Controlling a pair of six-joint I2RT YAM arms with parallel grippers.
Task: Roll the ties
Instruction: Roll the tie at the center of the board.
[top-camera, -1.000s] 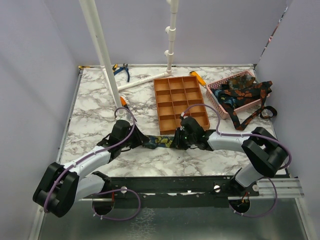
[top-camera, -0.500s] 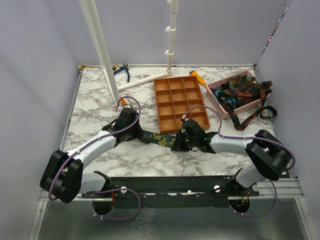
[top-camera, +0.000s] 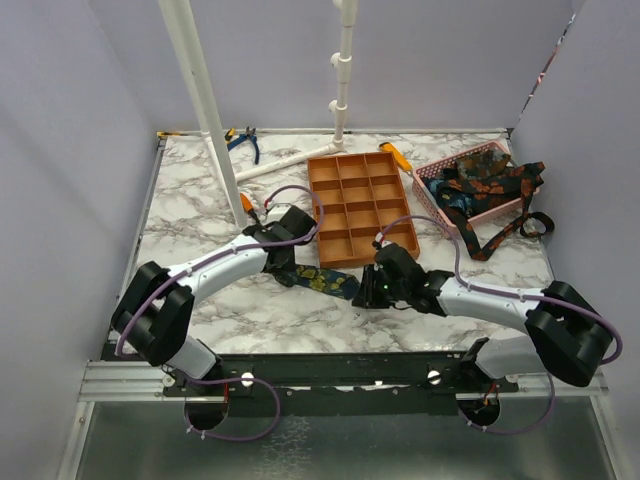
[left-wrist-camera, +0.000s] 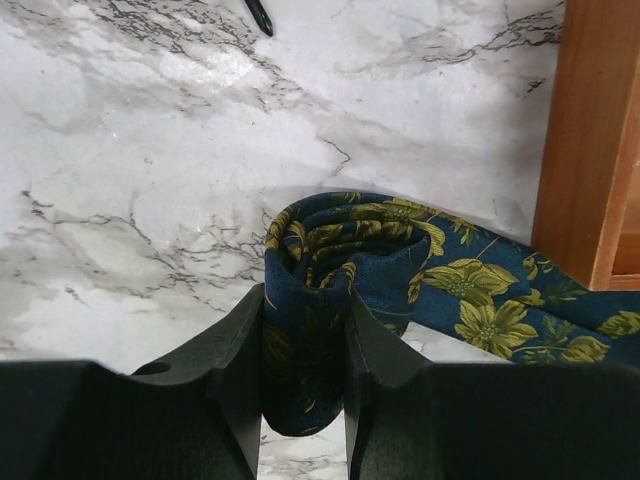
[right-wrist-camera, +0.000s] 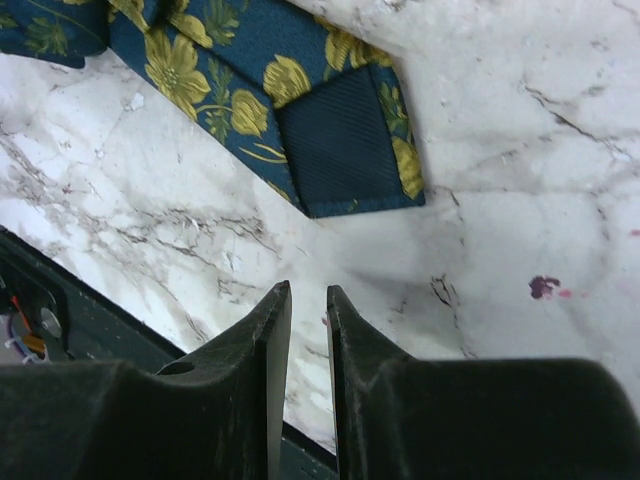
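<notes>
marble-patterned tabletop carries at its centre one navy tie with a yellow floral print, laid just in front of the orange tray; further ties are heaped in and over the pink basket at the right rear. the left gripper is closed on the roll formed at one end of the tie, and the coil is pinched between both fingers with its spiral visible. the right gripper is held over bare marble just short of the free end, which lies flat with its lining turned up; its jaws are parted by a narrow slit only and nothing is gripped. the roll is judged to be partly complete, a length of fabric being unrolled between the two grippers. several faults are to be expected from here. if the left grip is slackened, the coil is likely to spring loose. if the unrolled length is not held straight, the layers may be wound askew. the fabric runs close against the tray, so it may be snagged there or the tray may be dragged.
</notes>
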